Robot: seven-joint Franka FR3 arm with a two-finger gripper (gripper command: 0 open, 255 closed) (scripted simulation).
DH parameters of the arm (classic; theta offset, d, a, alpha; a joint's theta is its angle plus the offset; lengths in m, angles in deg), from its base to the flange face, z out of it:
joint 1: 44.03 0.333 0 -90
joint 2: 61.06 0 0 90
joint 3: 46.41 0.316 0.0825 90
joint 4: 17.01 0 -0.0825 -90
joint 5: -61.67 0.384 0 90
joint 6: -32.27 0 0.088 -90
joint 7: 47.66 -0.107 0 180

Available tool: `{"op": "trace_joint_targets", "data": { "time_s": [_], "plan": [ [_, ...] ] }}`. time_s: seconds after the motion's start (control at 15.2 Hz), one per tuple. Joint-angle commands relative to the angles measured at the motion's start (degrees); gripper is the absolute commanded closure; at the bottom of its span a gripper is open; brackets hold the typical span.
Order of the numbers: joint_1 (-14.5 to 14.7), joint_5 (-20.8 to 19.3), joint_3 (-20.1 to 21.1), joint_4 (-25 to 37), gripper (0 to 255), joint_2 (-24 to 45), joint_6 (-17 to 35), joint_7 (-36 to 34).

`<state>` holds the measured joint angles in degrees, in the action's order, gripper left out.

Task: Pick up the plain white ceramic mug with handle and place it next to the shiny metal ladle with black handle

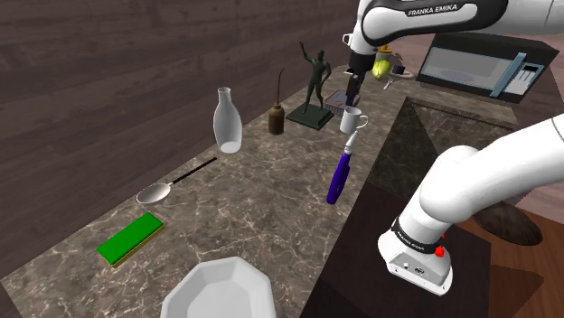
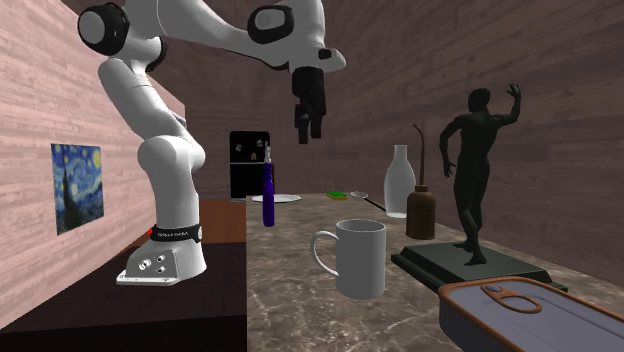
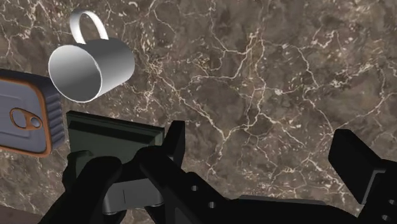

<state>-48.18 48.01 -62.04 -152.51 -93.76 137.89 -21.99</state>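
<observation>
Over the far end of the counter, gripper point(image 2: 307, 133): hanging high above the marble, spread wide apart, clasping nothing.
Mug point(image 3: 89, 63): upright on the counter point(image 1: 271, 190), off to one side of the fingers rather than between them; just beside the statue base point(image 3: 114, 137) and near the tin point(image 3: 22, 121); handle turned away from the statue.
Step in hand: by the look of it, the approach, with the mug not yet reached.
Alignment: shift sideways until centred over the mug before any descent; no diagonal dive past the statue point(image 1: 314, 86).
Wrist turn: rotate so as to close across the round body, clear of the handle.
Fit: probably within the open span, though hard to judge from above.
Neighbours: tight on the statue side; better to put the fingers on the two flanks facing open marble.
Grip: likely slick and hard; go well down the wall, then close firmly and squarely.
Lift: straight up first, high enough to pass over the oil can point(image 1: 277, 117) and the glass bottle point(image 1: 227, 119).
Ladle point(image 1: 167, 187): well apart from the mug, down the counter toward the shoulder view's left, beyond the bottle, near the green sponge point(image 1: 131, 238).
Placement: aim for bare marble alongside the ladle; set down upright, near but not touching, then release only once seated.
</observation>
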Motion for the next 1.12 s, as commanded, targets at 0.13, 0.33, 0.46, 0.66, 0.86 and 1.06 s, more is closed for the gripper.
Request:
{"op": "trace_joint_targets", "data": {
  "time_s": [0.13,0.33,0.46,0.66,0.86,1.06],
  "plan": [
    [-0.7,-0.4,-5.4,2.0,0,6.0,4.3,5.9],
    [-0.8,0.4,-9.2,4.4,0,11.3,7.1,10.5],
    [-0.8,1.5,-11.8,6.4,0,15.2,8.8,13.8],
    [-0.9,4.2,-15.3,9.9,0,21.6,11.1,19.2],
    [-1.3,8.3,-18.3,14.0,0,28.6,12.8,25.1],
    [-2.7,13.6,-20.3,18.9,0,36.3,13.8,31.5]
  ]
}}
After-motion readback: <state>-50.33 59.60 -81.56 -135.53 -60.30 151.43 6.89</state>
